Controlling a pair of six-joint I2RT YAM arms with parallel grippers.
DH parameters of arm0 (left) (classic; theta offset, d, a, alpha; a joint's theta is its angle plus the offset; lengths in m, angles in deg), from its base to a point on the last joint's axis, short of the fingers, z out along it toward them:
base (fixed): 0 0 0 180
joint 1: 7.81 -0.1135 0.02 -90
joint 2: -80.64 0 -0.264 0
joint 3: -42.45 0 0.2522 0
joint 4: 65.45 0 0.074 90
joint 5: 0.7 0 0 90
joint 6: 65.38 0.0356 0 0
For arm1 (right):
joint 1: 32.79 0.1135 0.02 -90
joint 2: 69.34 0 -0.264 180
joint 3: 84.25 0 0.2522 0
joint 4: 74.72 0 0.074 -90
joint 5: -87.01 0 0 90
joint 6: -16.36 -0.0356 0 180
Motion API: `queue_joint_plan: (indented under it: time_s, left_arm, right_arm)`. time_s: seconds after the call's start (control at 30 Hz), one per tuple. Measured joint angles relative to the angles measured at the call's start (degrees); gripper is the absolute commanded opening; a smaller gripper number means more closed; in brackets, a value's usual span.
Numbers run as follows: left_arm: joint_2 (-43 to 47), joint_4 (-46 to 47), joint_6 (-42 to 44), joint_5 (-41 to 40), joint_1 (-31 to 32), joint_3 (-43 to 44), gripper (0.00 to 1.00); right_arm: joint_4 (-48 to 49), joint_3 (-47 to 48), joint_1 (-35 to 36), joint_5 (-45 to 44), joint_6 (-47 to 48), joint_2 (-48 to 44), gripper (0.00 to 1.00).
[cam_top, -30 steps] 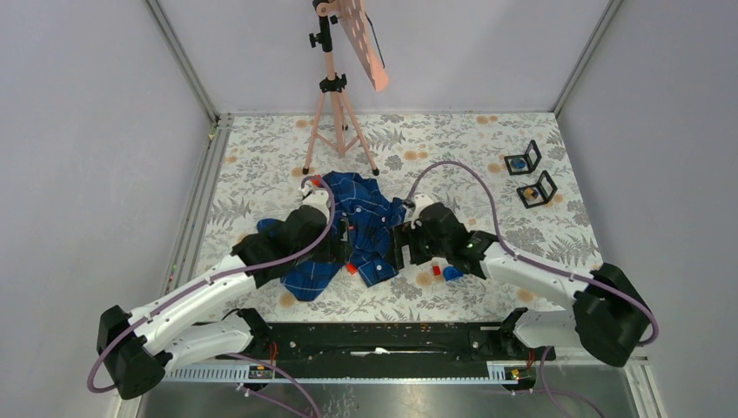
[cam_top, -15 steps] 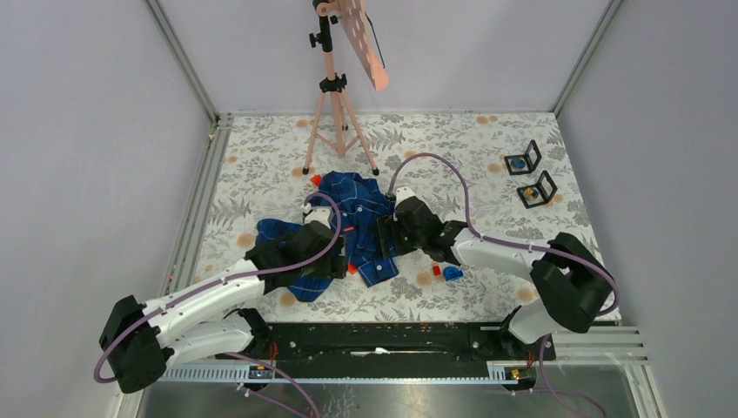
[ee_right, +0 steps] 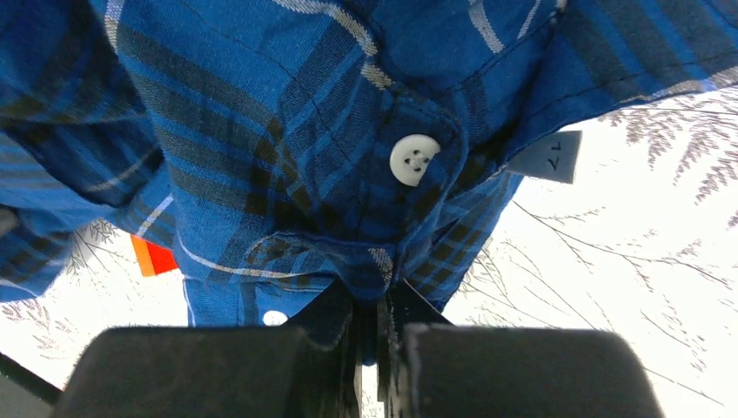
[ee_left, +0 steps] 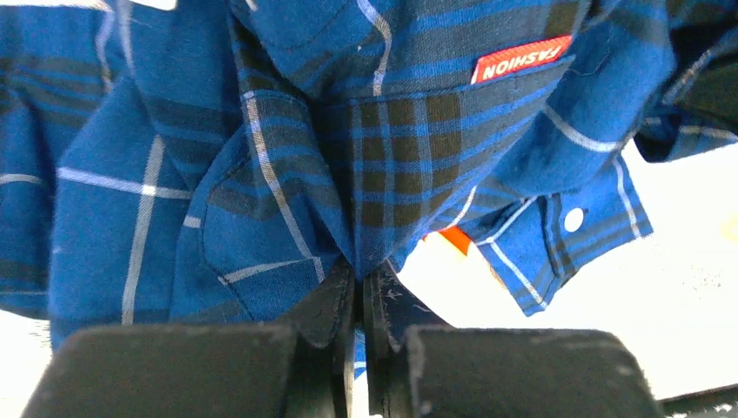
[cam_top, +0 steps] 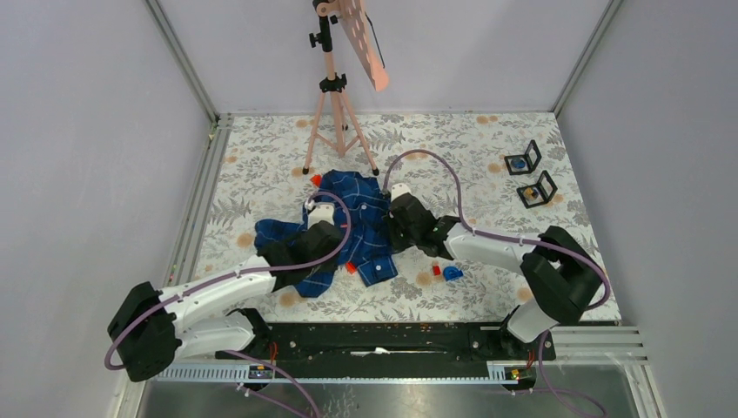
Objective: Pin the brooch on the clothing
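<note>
The clothing (cam_top: 361,218), a dark-blue plaid shirt with thin white lines, lies crumpled mid-table. My left gripper (cam_top: 341,239) is at its left side, shut on a fold of the shirt (ee_left: 374,174); the fingertips (ee_left: 358,277) pinch cloth below the red tag (ee_left: 522,58). My right gripper (cam_top: 385,232) is at the shirt's right side, shut on a hem (ee_right: 348,261) just below a white button (ee_right: 414,159). Neither gripper holds a brooch. Small blue and yellow brooch-like pieces sit in two black stands (cam_top: 522,161) (cam_top: 536,190) at the back right.
A pink tripod (cam_top: 335,96) stands behind the shirt. A small red piece (cam_top: 436,271) and a blue piece (cam_top: 452,273) lie right of the shirt. An orange-red piece (cam_top: 352,268) peeks from under its front edge. Metal frame rails border the flowered tablecloth (cam_top: 261,165).
Both grippers were open and have closed on the shirt. The right arm has reached further left, the left arm has shifted forward, and the cloth has bunched between them.
</note>
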Motion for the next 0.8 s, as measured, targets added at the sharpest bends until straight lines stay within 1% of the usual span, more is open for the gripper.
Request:
queue_joint_plan:
  time_s: [0.1,0.13,0.2,0.27,0.33,0.4,0.47,0.57,0.6,0.63,0.73,0.8]
  left_arm:
    - [2.9,-1.0,2.0,-3.8,-0.2,1.0,0.0]
    - [4.4,-2.0,3.5,-4.8,-0.9,2.6,0.0]
    - [6.6,-3.3,6.3,-5.0,-4.2,7.5,0.0]
    - [8.0,-3.8,8.9,-4.0,-9.5,14.2,0.0]
    - [8.9,-4.1,11.7,-1.2,-15.8,22.6,0.0]
    - [8.9,-4.3,13.9,3.3,-20.0,30.0,0.0]
    - [7.8,-5.4,16.5,9.4,-22.1,38.4,0.05]
    - [5.3,-5.8,19.5,17.0,-22.7,47.3,0.06]
    - [4.5,-5.8,20.2,19.0,-22.7,49.0,0.07]
    - [3.5,-6.3,21.0,20.5,-22.7,50.5,0.1]
    - [1.3,-8.3,22.9,22.5,-22.8,51.4,0.24]
    - [0.9,-9.1,23.9,22.8,-23.5,49.7,0.42]
  right_arm:
    - [-4.2,1.6,0.0,-1.8,1.2,-2.3,0.0]
    - [-6.3,2.6,0.0,-2.8,1.9,-3.9,0.0]
    - [-11.1,5.5,0.1,-5.2,3.8,-8.0,0.0]
    - [-15.8,9.9,0.1,-8.3,6.1,-13.0,0.0]
    - [-19.2,15.5,0.2,-11.6,8.7,-17.4,0.0]
    - [-20.6,22.3,0.3,-14.1,11.1,-21.0,0.0]
    - [-21.2,29.5,1.0,-16.6,14.2,-23.4,0.0]
    - [-21.5,35.3,1.3,-18.9,17.5,-26.4,0.0]
    - [-21.7,36.4,1.4,-19.7,18.6,-27.6,0.0]
    - [-21.9,36.7,1.4,-20.1,19.3,-28.6,0.0]
    - [-24.0,36.3,1.4,-21.9,21.2,-30.9,0.0]
    - [-25.4,34.9,1.2,-24.2,22.0,-32.5,0.0]
